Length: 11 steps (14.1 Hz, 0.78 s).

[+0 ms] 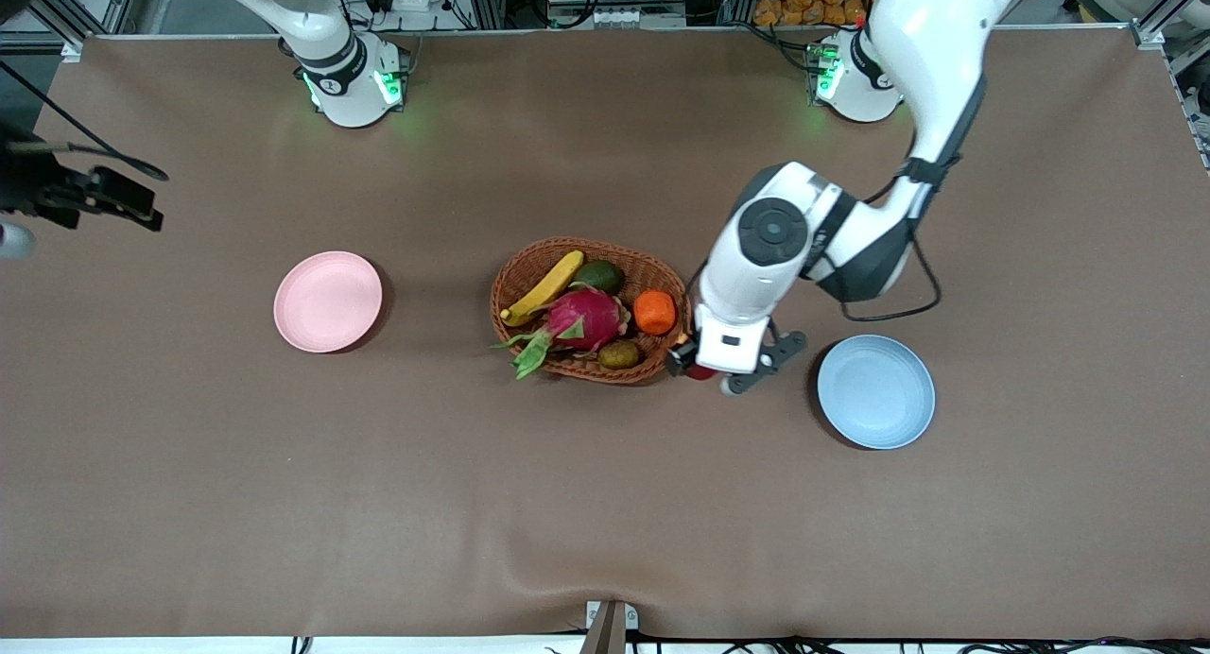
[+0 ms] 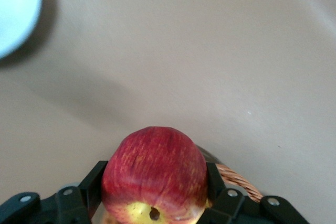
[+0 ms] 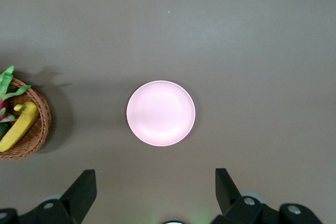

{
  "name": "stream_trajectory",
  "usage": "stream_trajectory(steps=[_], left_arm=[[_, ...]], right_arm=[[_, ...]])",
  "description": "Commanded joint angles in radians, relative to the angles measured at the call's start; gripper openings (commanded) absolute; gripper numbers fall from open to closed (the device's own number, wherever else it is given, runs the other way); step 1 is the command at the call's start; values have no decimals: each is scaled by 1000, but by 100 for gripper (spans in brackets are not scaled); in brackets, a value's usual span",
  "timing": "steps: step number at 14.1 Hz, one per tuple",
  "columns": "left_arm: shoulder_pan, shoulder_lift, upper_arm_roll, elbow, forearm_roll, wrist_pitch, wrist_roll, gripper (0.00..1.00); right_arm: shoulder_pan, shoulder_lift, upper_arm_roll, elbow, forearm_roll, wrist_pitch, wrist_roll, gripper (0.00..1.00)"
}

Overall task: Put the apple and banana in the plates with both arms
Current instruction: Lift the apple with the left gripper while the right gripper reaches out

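My left pincer (image 2: 155, 203) is clamped on the apple (image 2: 155, 174), over the basket (image 1: 605, 370) rim. I should carry it level to the blue plate (image 1: 876, 391). My right pincer (image 3: 155, 192) moves, spread apart, above the pink plate (image 3: 160, 113).

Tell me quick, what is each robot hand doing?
Left hand: closed on the apple, beside the basket.
Right hand: open, empty, high over the pink plate.
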Motion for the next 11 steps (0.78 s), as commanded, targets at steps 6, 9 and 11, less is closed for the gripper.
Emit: stream_trajectory(steps=[6, 9, 11], left_arm=[[163, -64, -11, -14, 7, -152, 348, 0], [223, -64, -11, -16, 6, -202, 495, 0], [254, -60, -11, -18, 6, -228, 567, 0]], right_arm=[[70, 199, 6, 27, 21, 30, 16, 100], [93, 262, 6, 27, 68, 64, 138, 100], [129, 297, 6, 25, 157, 76, 382, 100]])
